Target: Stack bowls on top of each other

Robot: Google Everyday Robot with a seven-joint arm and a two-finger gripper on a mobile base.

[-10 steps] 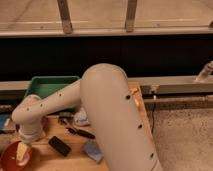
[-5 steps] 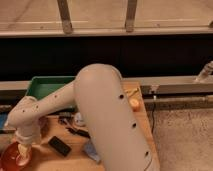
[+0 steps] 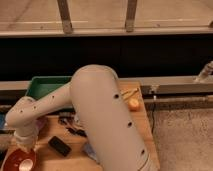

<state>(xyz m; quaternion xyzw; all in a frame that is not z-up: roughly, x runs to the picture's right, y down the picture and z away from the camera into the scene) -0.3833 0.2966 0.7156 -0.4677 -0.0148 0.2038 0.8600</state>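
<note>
The orange-red bowl [image 3: 14,163] is sitting at the near left corner of the wooden table [image 3: 143,131], partly cut by the bottom edge of the view, its glossy inside catching a pale glare. The gripper [image 3: 26,151] is reaching straight down onto this bowl, at its far right rim, and its fingers are pressing fully together. Whether they are pinching the rim between them cannot be told. The bowl is lying flat on the table top.

Just beyond the gripper, to the right of the wrist, a dull purplish rounded shape [image 3: 43,123] is showing. It may be the purple bowl, but the arm is hiding most of it. It is lying near the orange-red bowl and apart from it, not on top of it.

The white arm [image 3: 100,117] is filling the middle of the view, bending from a thick near segment out to the left and down to the wrist. A flat black object [image 3: 59,145] is lying on the table just right of the orange-red bowl. A dark tangle of small items [image 3: 70,126] is lying farther back. A green tray [image 3: 42,85] is sitting at the far left of the table, and a small orange thing [image 3: 134,104] is resting near the far right edge. Grey floor [image 3: 185,137] is stretching away to the right.
</note>
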